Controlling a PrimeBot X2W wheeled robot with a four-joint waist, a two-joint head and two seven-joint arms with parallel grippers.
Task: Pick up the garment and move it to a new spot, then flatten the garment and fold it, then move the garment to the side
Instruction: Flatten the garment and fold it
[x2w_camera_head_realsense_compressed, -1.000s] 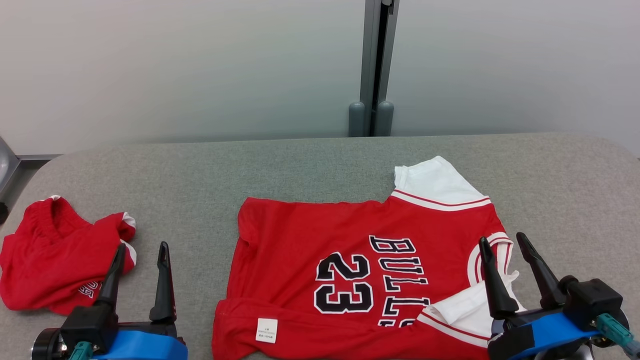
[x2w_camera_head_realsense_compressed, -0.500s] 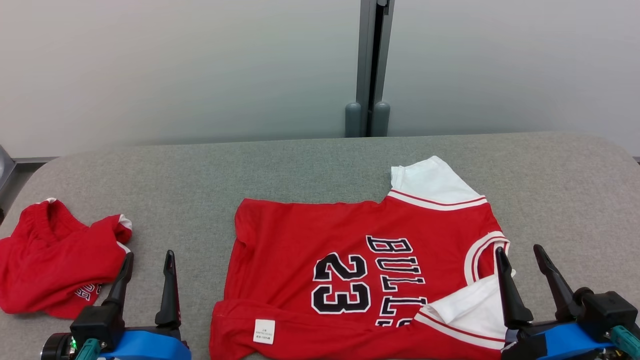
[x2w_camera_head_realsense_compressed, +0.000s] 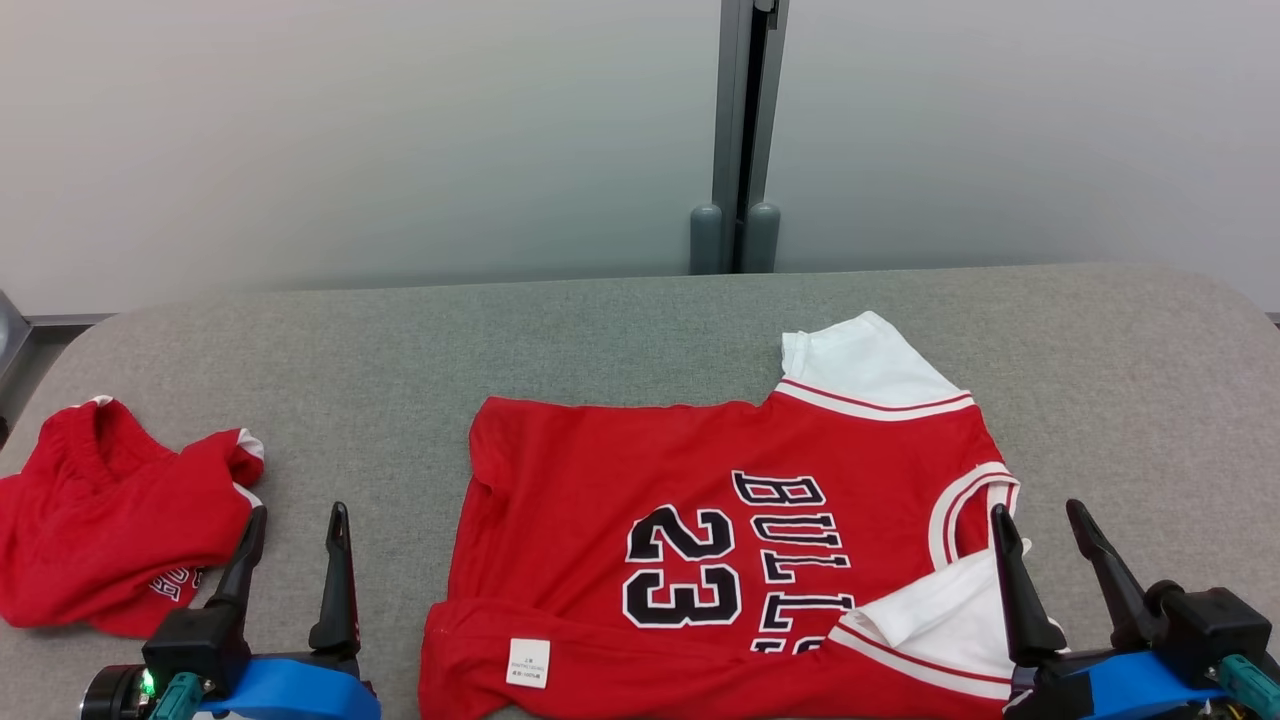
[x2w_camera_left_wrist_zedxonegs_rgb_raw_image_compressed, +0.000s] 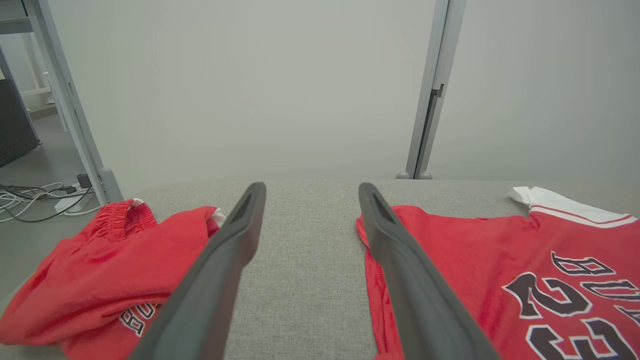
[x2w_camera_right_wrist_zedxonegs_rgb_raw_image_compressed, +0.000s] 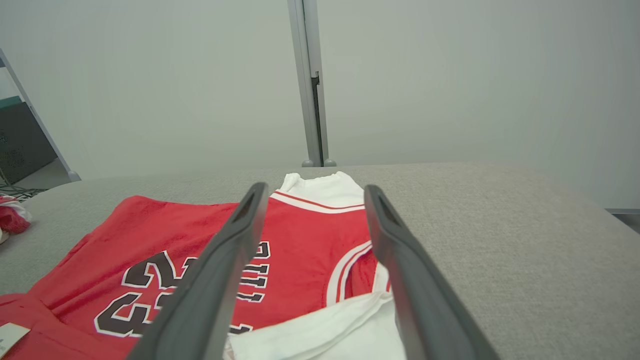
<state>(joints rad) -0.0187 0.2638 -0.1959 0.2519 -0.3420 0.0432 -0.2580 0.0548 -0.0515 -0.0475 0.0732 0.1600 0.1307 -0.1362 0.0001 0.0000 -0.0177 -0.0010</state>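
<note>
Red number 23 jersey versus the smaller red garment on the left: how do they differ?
The red number-23 jersey with white sleeves lies spread nearly flat; the small red garment with a gathered waistband sits crumpled. The jersey is much larger than the garment. The jersey has broad white sleeves, the garment only thin white trim. Both are red with black lettering.

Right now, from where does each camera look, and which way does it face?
Head view: on the head, facing down at the table; left gripper and right gripper show.
Left wrist view: along its fingers, between shorts and jersey.
Right wrist view: along its fingers, over the jersey.
All share the jersey.
</note>
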